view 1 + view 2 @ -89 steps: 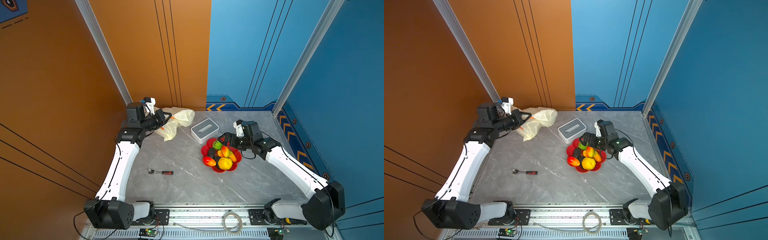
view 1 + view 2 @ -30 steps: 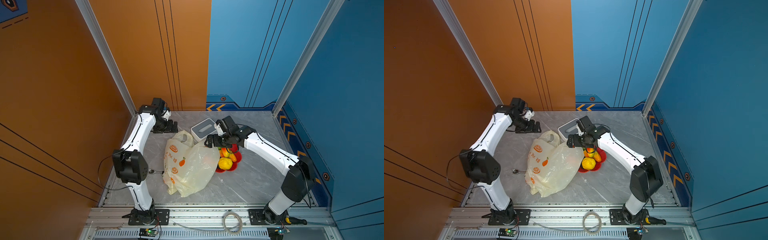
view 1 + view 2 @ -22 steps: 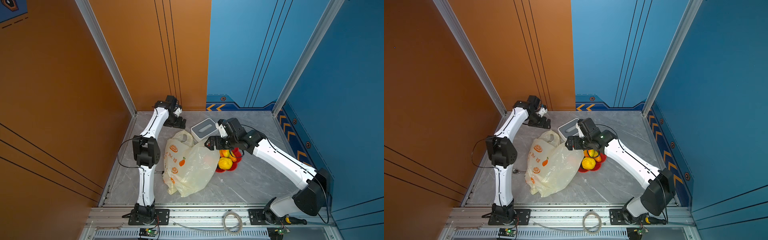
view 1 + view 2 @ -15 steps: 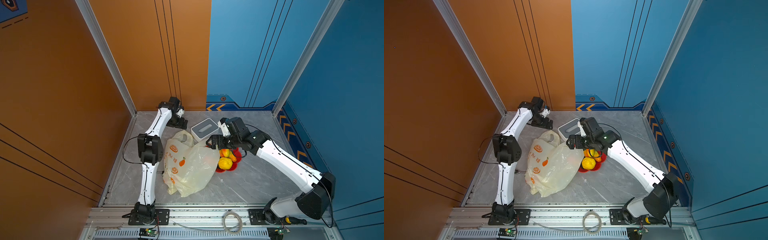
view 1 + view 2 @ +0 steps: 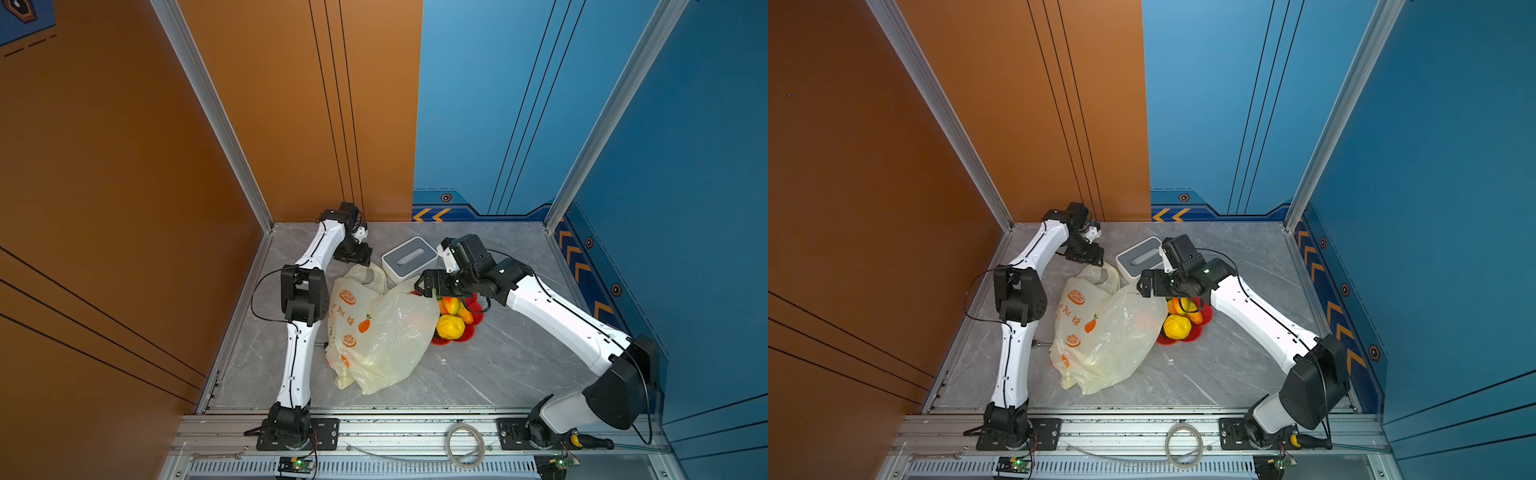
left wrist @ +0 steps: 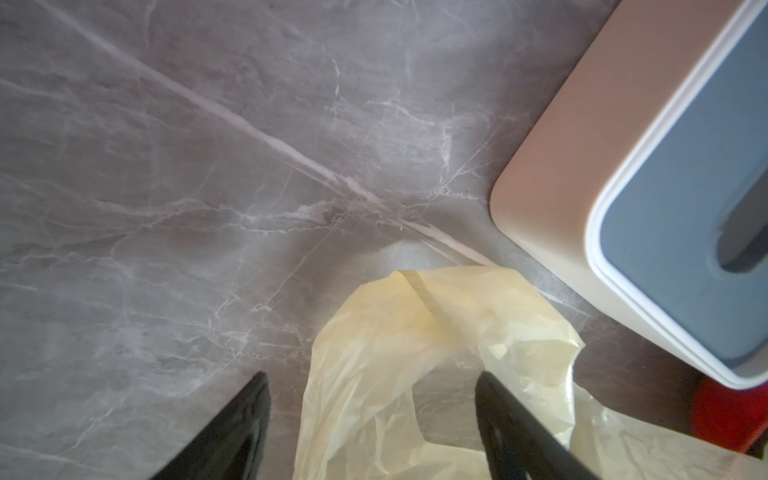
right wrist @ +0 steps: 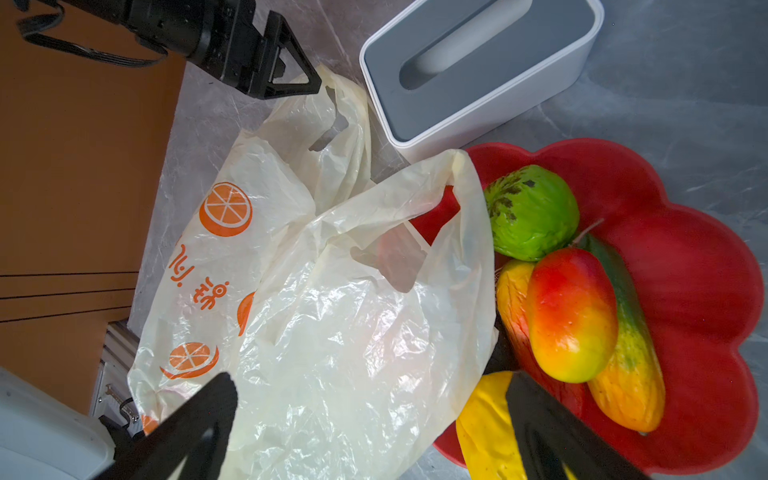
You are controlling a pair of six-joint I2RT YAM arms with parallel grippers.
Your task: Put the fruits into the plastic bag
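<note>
On the grey marbled table [image 5: 478, 374], the plastic bag [image 5: 374, 332] lies crumpled at the middle, with its handle loops pointing to the far side. Its right side overlaps the left rim of a red flower-shaped dish [image 5: 477, 309], which holds the fruits [image 5: 451, 322]. The right wrist view shows a green fruit [image 7: 530, 212], a red-orange fruit [image 7: 571, 316] and a yellow fruit [image 7: 486, 419] piled together there. A white-grey slotted box [image 5: 409, 257] stands just beyond the bag and dish. The left gripper [image 5: 362, 261] hangs over the bag's far-left loop, jaws spread to either side of it, grasping nothing. The right gripper [image 5: 424, 284] hovers at the right loop beside the dish, jaws wide apart and empty.
</note>
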